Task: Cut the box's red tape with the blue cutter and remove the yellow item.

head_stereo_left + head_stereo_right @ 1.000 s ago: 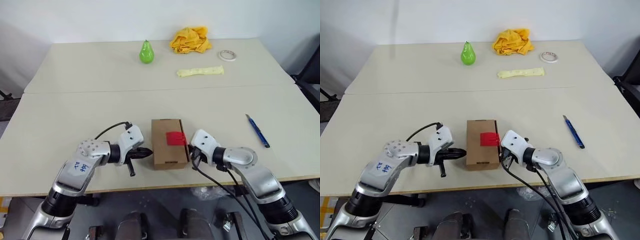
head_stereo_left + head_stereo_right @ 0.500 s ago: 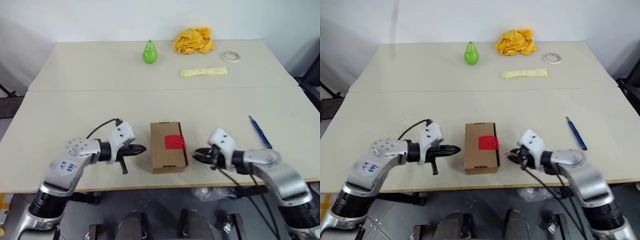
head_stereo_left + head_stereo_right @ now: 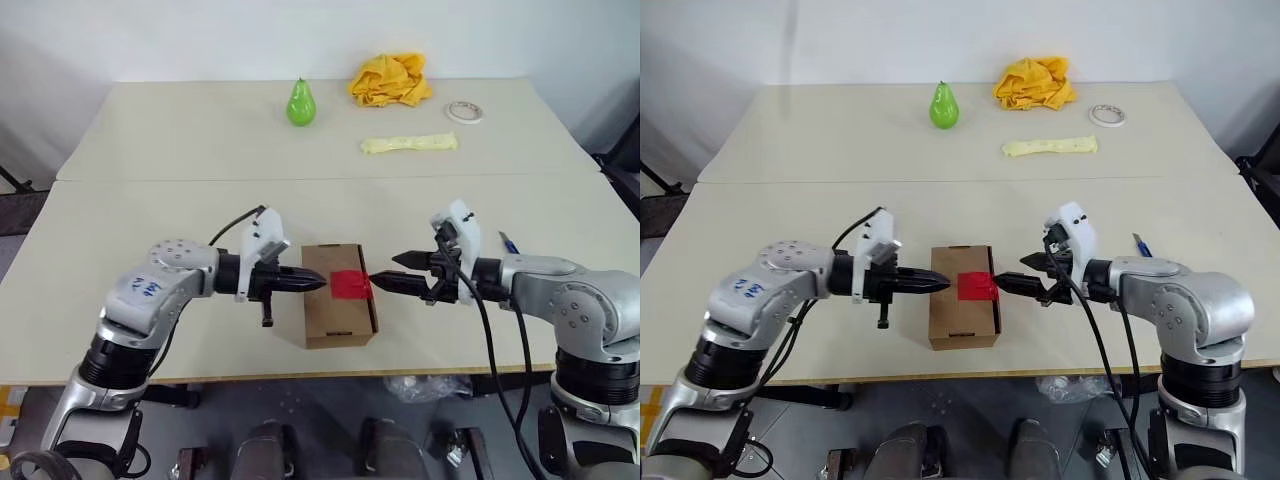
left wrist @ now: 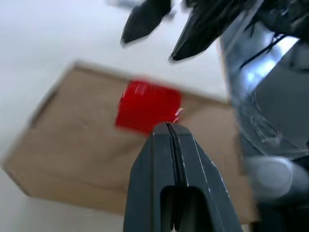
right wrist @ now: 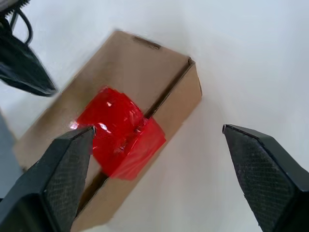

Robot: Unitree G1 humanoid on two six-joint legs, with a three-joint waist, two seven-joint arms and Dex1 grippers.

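Observation:
The brown box [image 3: 335,318] lies near the table's front edge with the red tape [image 3: 350,285] across its lid seam. My left gripper [image 3: 315,283] is shut, and its tip hovers over the box's left part, pointing at the tape [image 4: 147,105]. My right gripper [image 3: 398,271] stands open just right of the tape, pointing left at it, with nothing between its fingers [image 5: 63,174]. The blue cutter [image 3: 1141,243] lies on the table behind my right forearm, mostly hidden. The yellow item is in plain view.
At the back of the table stand a green pear [image 3: 302,102], a yellow-orange cloth heap [image 3: 390,80], a pale yellow strip [image 3: 410,144] and a roll of tape [image 3: 464,111]. A seam [image 3: 150,180] runs across the table.
Both hands have risen from the tabletop beside the box. The right gripper rolled over and opened from shut. The left gripper stayed shut and its tip now overlaps the box.

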